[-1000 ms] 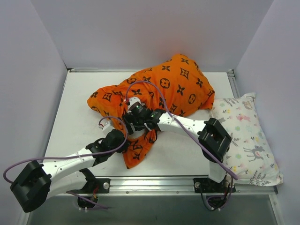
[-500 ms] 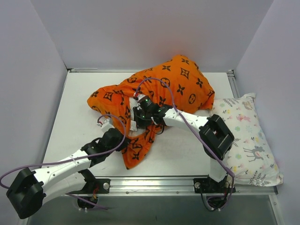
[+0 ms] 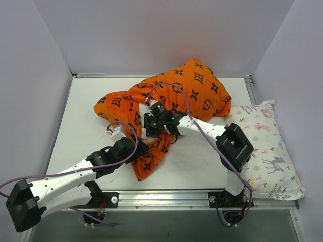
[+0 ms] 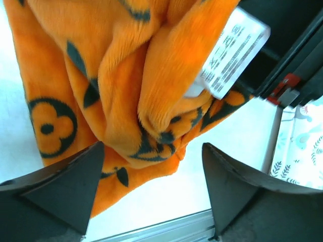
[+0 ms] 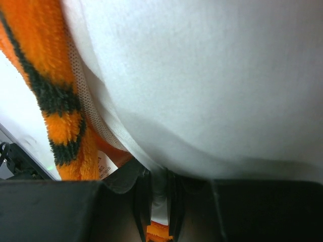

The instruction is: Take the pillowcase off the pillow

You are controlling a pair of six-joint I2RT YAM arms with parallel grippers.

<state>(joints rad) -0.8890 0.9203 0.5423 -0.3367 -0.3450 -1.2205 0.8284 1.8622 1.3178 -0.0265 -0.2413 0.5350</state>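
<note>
The orange pillowcase with black motifs lies bulging across the back middle of the table, a loose flap trailing toward the near edge. My left gripper stands open at that flap. In the left wrist view folds of the pillowcase and its white label hang between and beyond the left gripper's spread fingers, not pinched. My right gripper reaches into the cover's opening. In the right wrist view the right gripper is shut on a seam of the white pillow, orange pillowcase at left. From above the pillow is hidden.
A second pillow with pastel animal print lies along the table's right edge, beside the right arm's base. The white table is walled at the left, back and right. A metal rail runs along the near edge.
My left gripper has opened and let go of the pillowcase flap. My right gripper, open a second ago, shut on the pillow's edge.
</note>
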